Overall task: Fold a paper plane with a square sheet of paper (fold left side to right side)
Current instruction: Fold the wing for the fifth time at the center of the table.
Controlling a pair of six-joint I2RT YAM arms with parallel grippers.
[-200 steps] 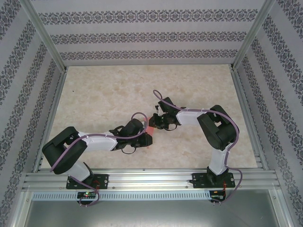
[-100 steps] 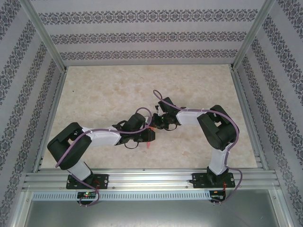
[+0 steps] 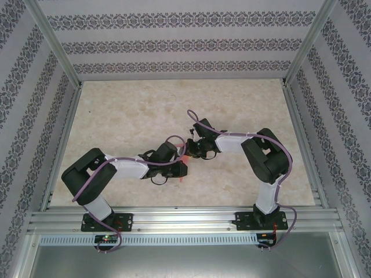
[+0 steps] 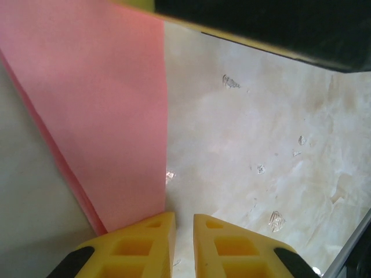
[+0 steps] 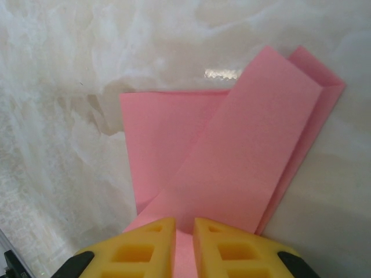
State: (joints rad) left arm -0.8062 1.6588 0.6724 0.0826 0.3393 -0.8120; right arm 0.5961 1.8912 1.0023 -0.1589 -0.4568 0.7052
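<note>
Task status: the thin pink-red sheet of paper (image 5: 232,150) is lying flat on the pale marbled desk (image 3: 127,116), near the middle and a little toward the near edge, between the two wrists. It is no longer showing a square outline. In the right wrist view a long band is lying diagonally over a squarer layer, with another layer peeking out along its right side. Judgement: several folds are in, but no pointed dart shape is showing, so more folding and creasing are remaining.

Left gripper (image 4: 184,223): jaws are standing nearly together, with a thin slit and bare desk showing through it. The sheet's edge is running up to the left fingertip. Whether it is being pinched cannot be told.

Right gripper (image 5: 184,226): jaws are likewise nearly together, with pink showing in the slit. Pinching or pressing down: cannot tell.

Hidden or unclear: from above, both wrists are covering the sheet, leaving red slivers. In the left wrist view the sheet is running off the frame, and a dark body is crossing the top. The sheet's farther part is lying under the right fingertips.
</note>
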